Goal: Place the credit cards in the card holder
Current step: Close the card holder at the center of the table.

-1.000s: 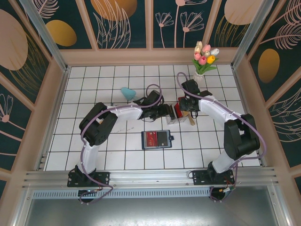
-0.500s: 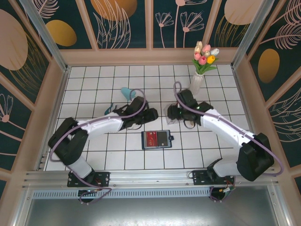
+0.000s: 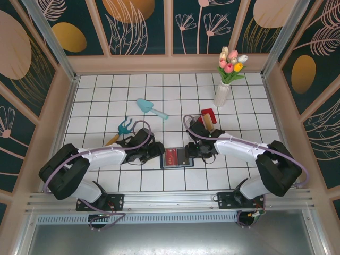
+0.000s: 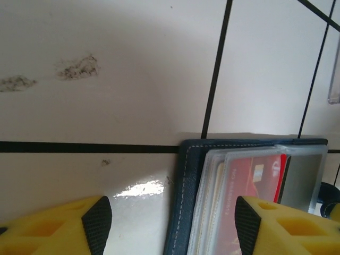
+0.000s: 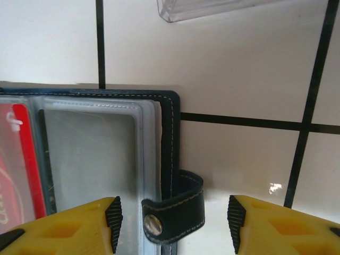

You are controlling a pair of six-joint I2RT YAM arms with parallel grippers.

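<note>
Partly done, by the look of it. On the white tiled table (image 3: 106,95), near its front edge, a navy card holder (image 3: 181,158) lying open and flat, flanked by the left pincer (image 3: 157,151) at its left border and the right pincer (image 3: 193,151) at its right. Already tucked behind a clear sleeve (image 4: 249,180) in the left half: one red credit card (image 3: 170,155). Right-hand sleeve seemingly filled with a dark card, so probably no more cards left to fetch and slot in; whereabouts of any gold card: cannot tell. From overhead, pincer openings too small to judge. Settled by the left wrist view: yellow fingers (image 4: 48,228) spread wide, gripping nothing, straddling the holder's stitched left border. Likewise from the right wrist view: fingers wide apart, holding nothing, either side of the snap tab (image 5: 178,204), with the corner of a clear plastic rack (image 5: 212,9) just beyond on the tiles. Smallest detail, too fine to make out from above: the tab's metal stud (image 5: 153,226).
</note>
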